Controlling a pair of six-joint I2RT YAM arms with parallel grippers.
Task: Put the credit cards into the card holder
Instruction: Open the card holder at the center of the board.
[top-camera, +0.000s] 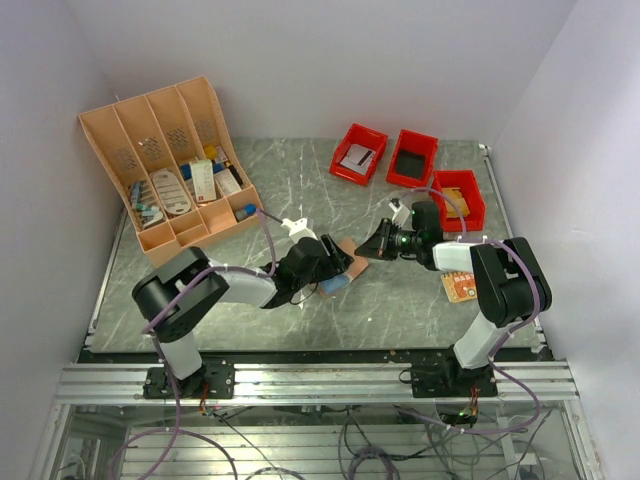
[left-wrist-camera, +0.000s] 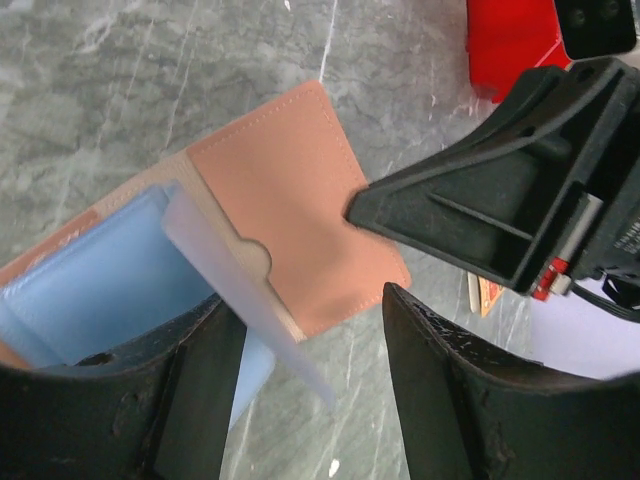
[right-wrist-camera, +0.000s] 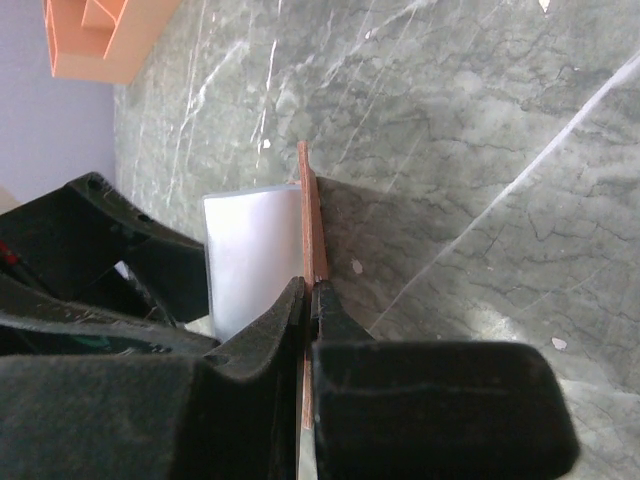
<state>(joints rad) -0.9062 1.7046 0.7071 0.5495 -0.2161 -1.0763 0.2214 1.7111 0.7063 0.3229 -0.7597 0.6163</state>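
The card holder (top-camera: 352, 257) is held up open over mid-table, its tan flap (left-wrist-camera: 290, 190) spread flat. My right gripper (top-camera: 378, 246) is shut on that flap's edge (right-wrist-camera: 307, 195), the jaws pinching the thin tan leather. A light blue card (left-wrist-camera: 90, 290) lies over the holder's inside, partly under a raised clear sleeve (left-wrist-camera: 245, 290). My left gripper (left-wrist-camera: 310, 400) stands open just over the holder's near corner, with the sleeve's tip between its fingers and untouched by either. An orange notepad lies on the table by the right arm.
An orange-tan slotted organiser (top-camera: 165, 165) full of small items stands at the back left. Three red bins (top-camera: 412, 158) sit at the back right. The two grippers are nearly touching over the holder.
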